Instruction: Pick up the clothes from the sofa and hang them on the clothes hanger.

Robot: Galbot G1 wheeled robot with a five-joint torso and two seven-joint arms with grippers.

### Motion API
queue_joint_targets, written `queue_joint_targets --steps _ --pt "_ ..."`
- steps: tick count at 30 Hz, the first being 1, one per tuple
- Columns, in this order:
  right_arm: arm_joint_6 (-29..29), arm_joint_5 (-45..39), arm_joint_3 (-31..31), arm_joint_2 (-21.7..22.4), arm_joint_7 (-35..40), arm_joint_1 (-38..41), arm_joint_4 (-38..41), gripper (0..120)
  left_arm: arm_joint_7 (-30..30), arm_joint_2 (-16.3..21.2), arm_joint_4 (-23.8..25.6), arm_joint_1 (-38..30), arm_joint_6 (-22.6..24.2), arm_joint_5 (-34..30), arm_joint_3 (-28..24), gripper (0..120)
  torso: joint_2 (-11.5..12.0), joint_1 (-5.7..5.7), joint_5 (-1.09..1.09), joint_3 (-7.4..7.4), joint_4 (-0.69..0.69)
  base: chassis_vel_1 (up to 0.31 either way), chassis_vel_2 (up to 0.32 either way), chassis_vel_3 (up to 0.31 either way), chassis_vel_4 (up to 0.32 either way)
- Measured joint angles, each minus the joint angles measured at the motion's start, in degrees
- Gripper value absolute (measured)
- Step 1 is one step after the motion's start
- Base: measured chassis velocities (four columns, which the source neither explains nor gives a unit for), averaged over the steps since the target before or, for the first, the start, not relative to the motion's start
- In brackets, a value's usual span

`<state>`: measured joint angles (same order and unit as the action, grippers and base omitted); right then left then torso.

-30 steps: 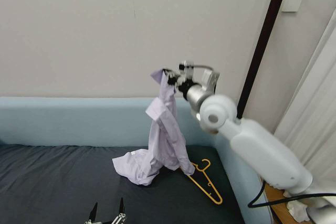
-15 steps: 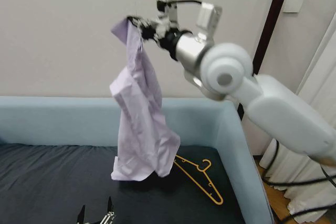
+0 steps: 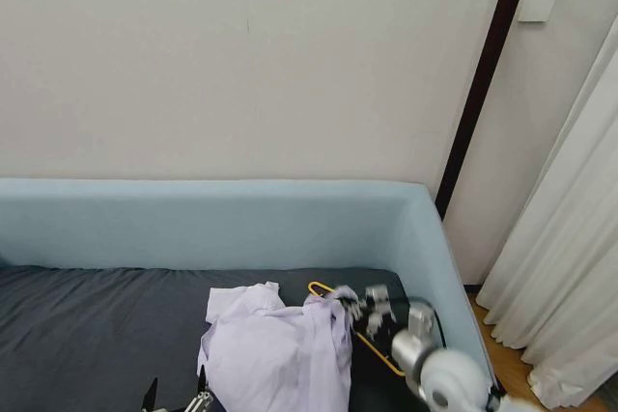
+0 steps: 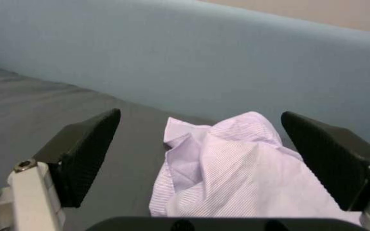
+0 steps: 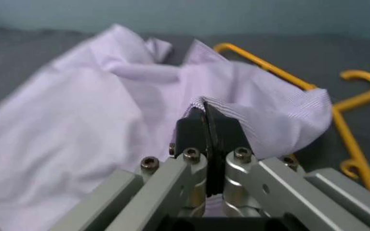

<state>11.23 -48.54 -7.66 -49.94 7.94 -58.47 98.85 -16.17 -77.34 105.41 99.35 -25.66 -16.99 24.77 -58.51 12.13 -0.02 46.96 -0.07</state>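
A pale lilac shirt [image 3: 275, 354] lies spread on the dark sofa seat [image 3: 87, 335]. My right gripper [image 3: 340, 306] is low over the seat, shut on a fold of the shirt [image 5: 140, 101], as the right wrist view shows with the fingers [image 5: 205, 127] pinched on the cloth. An orange hanger [image 3: 372, 344] lies on the seat partly under the shirt, its hook [image 5: 365, 84] free. My left gripper [image 3: 176, 399] sits at the bottom edge, open, its fingers [image 4: 85, 149] wide apart facing the shirt [image 4: 236, 178].
The light blue sofa back [image 3: 193, 224] and side arm [image 3: 439, 277] bound the seat. A dark door frame [image 3: 483, 74] and white curtain [image 3: 570, 267] stand to the right. The seat's left part is bare.
My right arm has dropped from high in front of the wall to the seat, bringing the hanging shirt down so it now lies spread on the sofa over the hanger.
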Motion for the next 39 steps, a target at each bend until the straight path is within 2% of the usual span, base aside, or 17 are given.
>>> queue_joint_targets --steps 5,7,8,12,13,15,19,21,22,25,26,27,30,31,32,37,39 --pt "2.9 2.2 2.3 -0.6 3.8 -0.9 -1.1 2 0.0 0.3 -1.1 -0.9 0.1 0.0 -0.8 99 0.0 0.00 0.00 0.01 0.02 0.000 0.000 0.000 0.000" --pt "6.2 2.0 3.8 -0.4 7.2 -1.0 1.8 12 0.0 0.3 -1.6 -1.3 0.1 0.0 -1.1 99 0.0 0.00 0.01 0.00 0.02 0.000 0.000 0.000 0.000" --pt "6.2 2.0 3.8 -0.4 7.2 -1.0 1.8 12 0.0 0.3 -1.6 -1.3 0.1 0.0 -1.1 99 0.0 0.00 0.01 0.00 0.02 0.000 0.000 0.000 0.000" --pt "13.3 -1.7 7.8 1.4 13.1 -1.1 9.8 28 0.0 0.5 -2.2 -1.8 0.1 0.0 -1.2 99 0.0 0.00 0.00 0.00 0.02 0.000 0.000 0.000 0.000" --pt "13.3 -1.7 7.8 1.4 13.1 -1.1 9.8 28 0.0 0.5 -2.2 -1.8 0.1 0.0 -1.2 99 0.0 0.00 0.00 0.00 0.02 0.000 0.000 0.000 0.000" --pt "18.4 -5.9 11.0 2.0 16.0 -1.6 13.9 38 0.0 0.6 -2.6 -2.1 0.1 -0.1 -1.2 99 0.0 0.00 0.00 0.00 0.00 0.000 0.000 0.000 0.000" --pt "19.1 -9.7 12.4 2.1 18.8 -0.6 17.2 52 0.0 0.7 -3.1 -2.4 0.1 -0.1 -1.3 99 0.0 0.00 0.01 0.00 -0.01 0.000 0.000 0.000 0.000" --pt "17.8 -9.8 10.5 1.8 19.1 1.9 16.8 62 0.0 0.7 -3.3 -2.5 0.1 0.0 -1.5 99 0.0 0.00 -0.02 0.00 0.00 0.000 0.000 0.000 0.000" --pt "17.8 -9.8 10.5 1.8 19.1 1.9 16.8 62 0.0 0.7 -3.3 -2.5 0.1 0.0 -1.5 99 0.0 0.00 -0.02 0.00 0.00 0.000 0.000 0.000 0.000" --pt "15.5 -3.8 2.6 -0.2 16.9 8.7 11.1 75 0.0 0.7 -3.5 -2.5 0.1 0.4 -1.6 99 0.0 0.00 0.02 0.01 -0.01 0.000 0.000 0.000 0.000" --pt "14.4 -0.8 -1.9 -2.3 16.1 12.8 7.0 80 0.0 0.6 -3.7 -2.4 0.1 0.7 -1.6 99 0.0 0.00 0.02 0.01 0.01 0.000 0.000 0.000 0.000" --pt "14.4 -0.8 -1.9 -2.3 16.1 12.8 7.0 80 0.0 0.6 -3.7 -2.4 0.1 0.7 -1.6 99 0.0 0.00 0.02 0.01 0.01 0.000 0.000 0.000 0.000" --pt "12.5 3.4 -10.6 -9.9 14.7 21.9 -5.4 94 0.0 0.2 -4.1 -1.8 -0.1 1.0 -1.5 99 0.0 0.02 0.00 0.02 0.05 0.000 0.000 0.000 0.000" --pt "12.3 3.6 -12.2 -11.9 14.2 23.5 -8.6 97 0.0 0.2 -4.2 -1.7 -0.2 1.1 -1.4 99 0.0 0.02 0.00 0.02 0.05 0.000 0.000 0.000 0.000" --pt "12.3 3.6 -12.2 -11.9 14.2 23.5 -8.6 97 0.0 0.2 -4.2 -1.7 -0.2 1.1 -1.4 99 0.0 0.02 0.00 0.02 0.05 0.000 0.000 0.000 0.000" --pt "9.3 7.7 -16.4 -20.7 10.0 27.9 -24.7 100 0.0 0.1 -5.2 -1.7 -0.5 1.1 -1.2 99 0.0 0.02 -0.01 0.02 0.00 0.000 0.000 0.000 0.000" --pt "8.5 8.6 -16.4 -22.2 9.1 28.2 -27.2 100 0.0 0.1 -5.3 -1.7 -0.5 1.1 -1.2 99 0.0 0.02 -0.01 0.02 -0.02 0.000 0.000 0.000 0.000"
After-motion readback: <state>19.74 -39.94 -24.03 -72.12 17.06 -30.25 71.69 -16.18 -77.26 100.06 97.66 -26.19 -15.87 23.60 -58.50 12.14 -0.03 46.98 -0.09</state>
